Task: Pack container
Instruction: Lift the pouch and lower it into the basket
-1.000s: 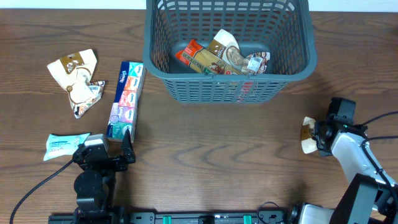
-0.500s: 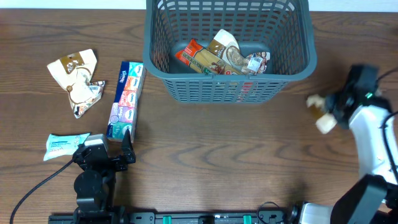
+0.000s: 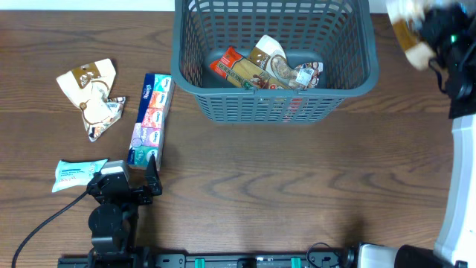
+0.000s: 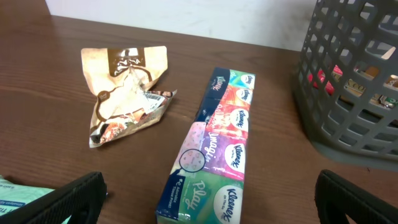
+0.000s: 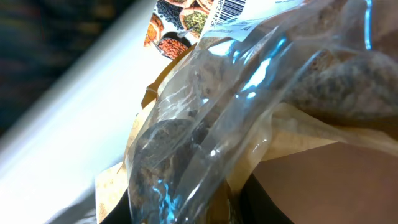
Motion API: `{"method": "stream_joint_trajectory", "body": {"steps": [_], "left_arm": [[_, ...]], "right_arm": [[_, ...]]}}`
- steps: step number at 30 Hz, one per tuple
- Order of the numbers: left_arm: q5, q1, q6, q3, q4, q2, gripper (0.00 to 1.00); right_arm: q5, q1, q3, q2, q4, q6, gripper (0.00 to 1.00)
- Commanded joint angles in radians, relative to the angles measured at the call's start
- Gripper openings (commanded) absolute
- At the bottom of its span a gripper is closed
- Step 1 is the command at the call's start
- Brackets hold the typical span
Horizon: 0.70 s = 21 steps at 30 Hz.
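My right claw (image 3: pixel 428 33) sits in the upper right of the overhead frame, clamped on a tan snack packet (image 3: pixel 407 26) with a clear window, just beside the basket's right rim. The grey-blue basket (image 3: pixel 349 82) fills the top centre, with a few packets (image 3: pixel 260 68) lying inside. My left claw (image 3: pixel 126 181), at lower left, stands wide open and empty, near the tissue pack (image 3: pixel 150 119).

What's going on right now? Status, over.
Left claw open, parked by tissue pack. Right claw shut on snack packet, beside container's far right corner. Nothing blocking.
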Motion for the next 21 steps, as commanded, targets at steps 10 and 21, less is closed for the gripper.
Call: {"method": "stream_joint_trajectory", "body": {"steps": [10, 21], "left_arm": [[-0.001, 0.006, 0.006, -0.02, -0.013, -0.006, 0.99], [0.0, 0.006, 0.006, -0.02, -0.013, -0.006, 0.99]], "right_arm": [[-0.107, 0.358, 0.043, 0.109, 0.131, -0.082, 0.01], [-0.118, 0.411, 0.043, 0.322, 0.058, -0.154, 0.01]]}}
